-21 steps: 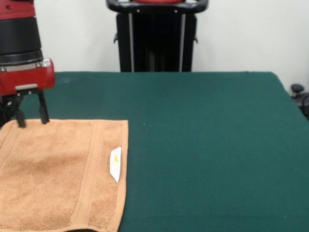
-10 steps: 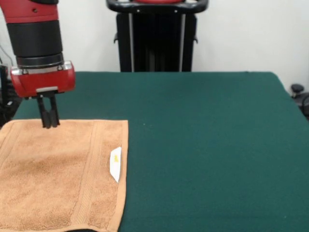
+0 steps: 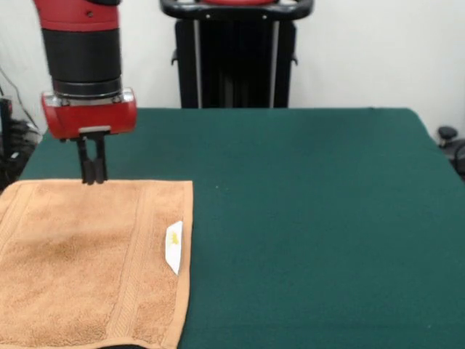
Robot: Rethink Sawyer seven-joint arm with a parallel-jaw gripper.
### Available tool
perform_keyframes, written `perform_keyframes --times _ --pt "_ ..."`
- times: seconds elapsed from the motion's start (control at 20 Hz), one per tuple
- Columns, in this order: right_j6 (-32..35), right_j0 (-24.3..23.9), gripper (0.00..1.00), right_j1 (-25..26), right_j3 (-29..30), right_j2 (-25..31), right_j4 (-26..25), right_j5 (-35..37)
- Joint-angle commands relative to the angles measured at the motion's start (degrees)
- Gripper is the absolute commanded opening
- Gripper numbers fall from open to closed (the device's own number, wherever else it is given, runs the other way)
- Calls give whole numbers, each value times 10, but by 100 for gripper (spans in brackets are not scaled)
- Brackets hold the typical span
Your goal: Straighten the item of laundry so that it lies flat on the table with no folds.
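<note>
**Towel spread flat at the surface's lower left, jaws closed above its far edge**

The surface (image 3: 305, 218) is a wide stretch of dark green cloth that fills most of the front view. A black stand (image 3: 236, 54) rises behind it at about 12 o'clock, against a pale wall.

The towel (image 3: 87, 269) lies toward 8 o'clock on the green cloth, orange-tan and roughly square, opened out with no fold visible in the part that shows. Its left and bottom edges run out of the picture. A woven band runs down it near the right edge, and another shows faintly near the left edge.

The red and black arm (image 3: 81, 58) comes down at 10 o'clock. Its jaws (image 3: 93, 174) are closed, the two dark fingers pressed together with nothing between them, their tips just at the towel's far edge.

A small white label (image 3: 174, 247) with a yellow mark lies on the towel near its right edge.
</note>
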Motion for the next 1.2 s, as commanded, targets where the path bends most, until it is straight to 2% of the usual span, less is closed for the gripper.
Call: perform_keyframes --times 0.05,0.2,0.3,0.6,0.7,0.75,0.95,1.2 --pt "272 137 0 32 -45 -113 42 84" --pt "311 195 0 77 -100 -165 58 137" --pt "329 216 0 110 -130 -184 70 136" --pt "400 265 0 146 -154 -229 107 167" --pt "416 262 0 165 -154 -223 132 165" --pt "404 255 0 174 -161 -215 136 158" --pt "362 222 0 184 -154 -193 134 100" --pt "358 211 0 199 -167 -194 130 73"
